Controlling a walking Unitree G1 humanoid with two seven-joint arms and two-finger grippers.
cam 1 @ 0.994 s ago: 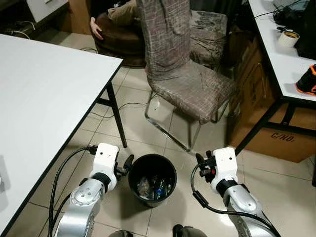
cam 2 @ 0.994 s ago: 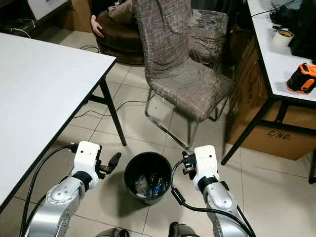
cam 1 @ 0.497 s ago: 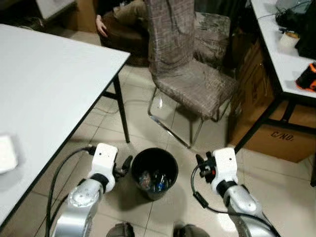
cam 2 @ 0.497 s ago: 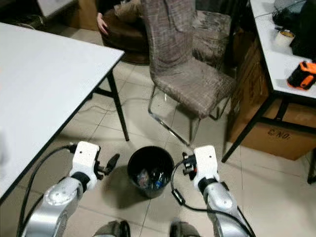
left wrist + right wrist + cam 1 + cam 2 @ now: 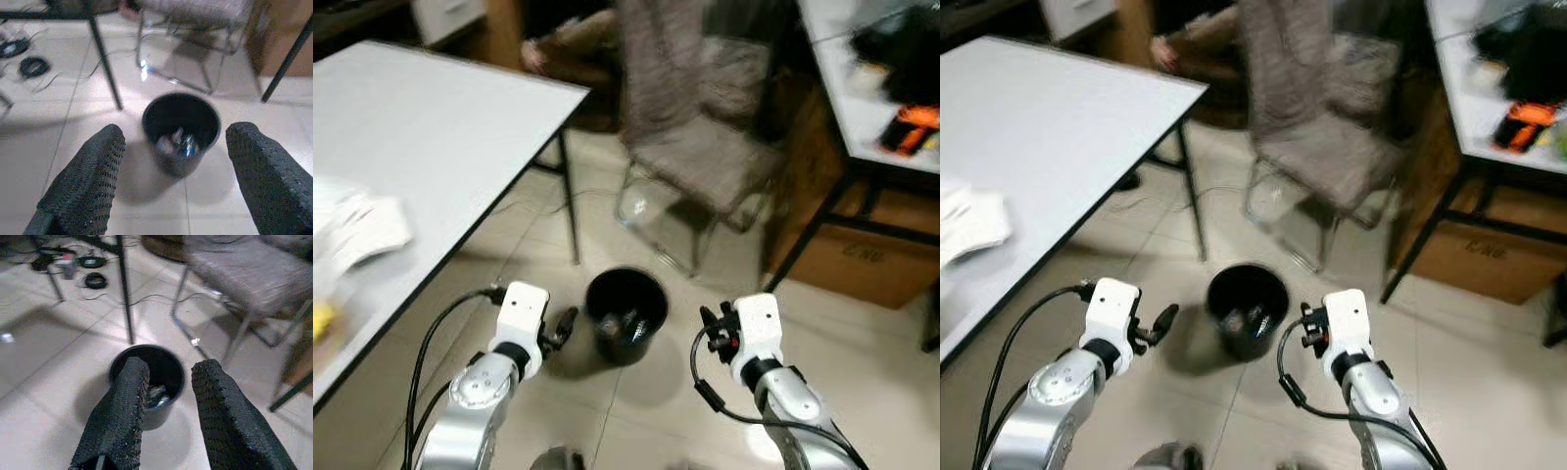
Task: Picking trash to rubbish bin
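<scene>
Tiled floor, white counter upper left of head view. Bin sits lower centre, btwn both arms, trash inside.

L wrist view: left gripper jaws spread wide, empty, bin straight ahead.

R wrist view: right gripper jaws parted, empty, bin just beyond.

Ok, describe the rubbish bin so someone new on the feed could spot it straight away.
Find the white table on the robot's left and follow its black leg down to the tiled floor. Just beside that leg, in front of the grey chair, stands the rubbish bin: small, round, black, open-topped, with trash inside, on the floor ahead, between the two grippers.
</scene>
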